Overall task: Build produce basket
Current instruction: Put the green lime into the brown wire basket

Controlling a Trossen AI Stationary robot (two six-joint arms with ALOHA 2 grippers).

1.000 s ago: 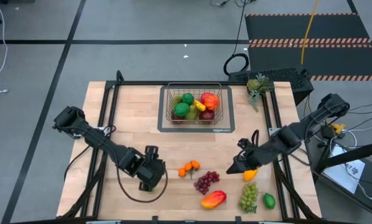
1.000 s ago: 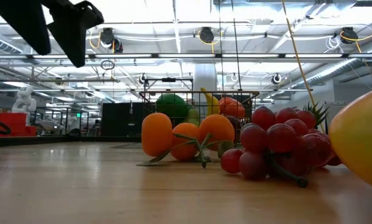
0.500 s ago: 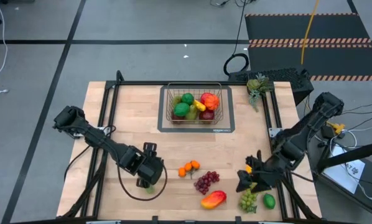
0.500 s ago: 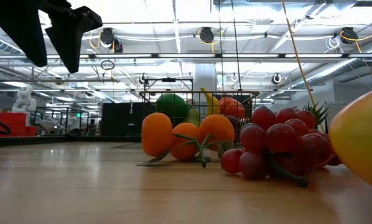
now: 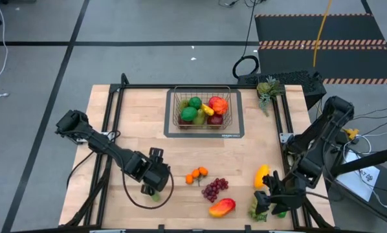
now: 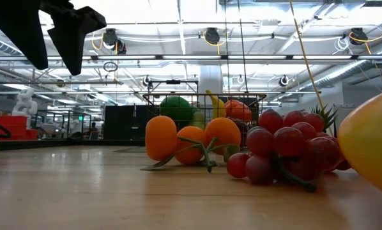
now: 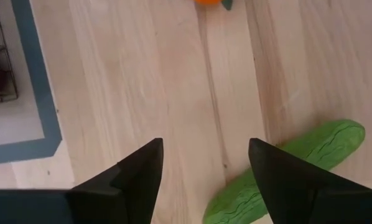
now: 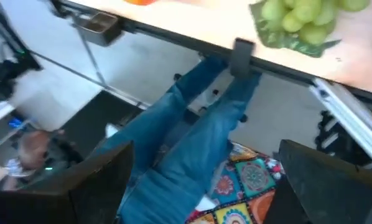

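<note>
Left to right across the table [image 5: 116,116]. The left gripper [image 5: 153,188] hangs over the near-left part of the table; its jaws stand partly open with bare wood between the fingertips, holding nothing. A cucumber [image 7: 285,171] lies below one finger, apart from it as far as the wrist view shows.

Toward the near edge at centre lie the oranges [image 5: 197,174], then purple grapes [image 5: 213,189] a little apart from them to the right, and a mango [image 5: 221,207] nearest the edge.

The basket [image 5: 202,110] stands on a grey mat [image 5: 235,133] by the far edge at centre. It holds green and red produce and a yellow piece; the single fruits inside are hard to tell apart.

Further right, a yellow-orange fruit [image 5: 261,175] lies alone on the wood. The right gripper [image 5: 266,202] hangs at the near-right corner, above green grapes [image 5: 258,207] and a lime [image 5: 281,208]. Its jaws are spread wide and empty; the wrist view looks past the table's edge to a person's legs [image 8: 192,149] in jeans.

A spiky green piece [image 5: 268,89] sits at the far-right corner.
</note>
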